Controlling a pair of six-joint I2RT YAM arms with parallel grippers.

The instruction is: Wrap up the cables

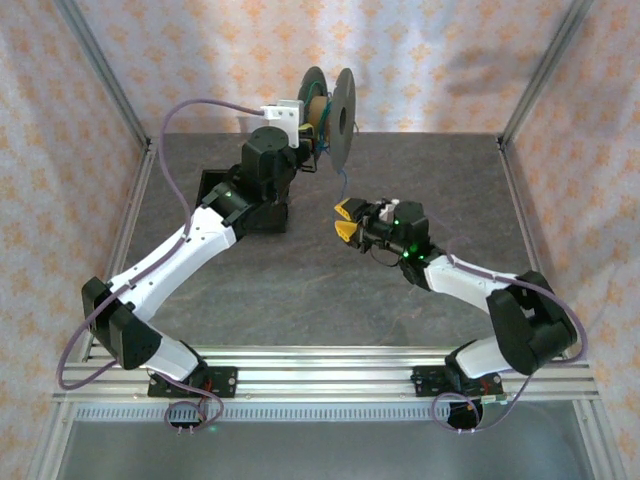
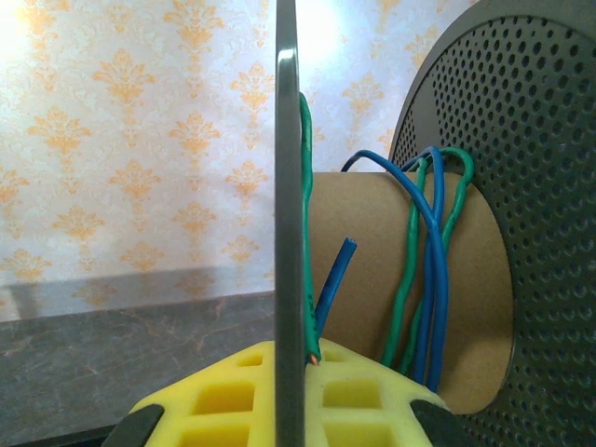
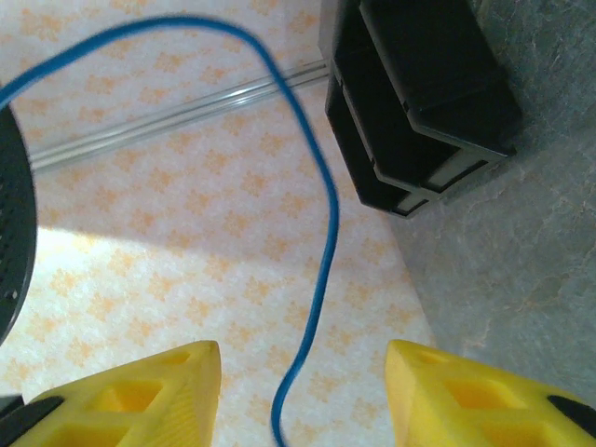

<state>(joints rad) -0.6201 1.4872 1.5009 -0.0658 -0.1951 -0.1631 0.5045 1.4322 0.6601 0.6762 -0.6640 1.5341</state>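
Left wrist view: the left gripper (image 2: 289,396) pinches the spool (image 2: 540,186) tight. The right gripper (image 3: 303,396) has its fingers spread, with the blue cable (image 3: 328,233) hanging between them.

Lighting: bright, diffuse; shadows lay faint. Glare bleached the wallpaper (image 2: 20,28) in the left wrist view. Blue cable (image 3: 328,223) was blurred near the right wrist lens.

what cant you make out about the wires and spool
- Right wrist: blue cable blurred, its lower end cut off by the bottom edge inside the right gripper.
- Left wrist: cardboard core hides turns of the green cable behind it.
- Top external: both too thin to trace on the spool.
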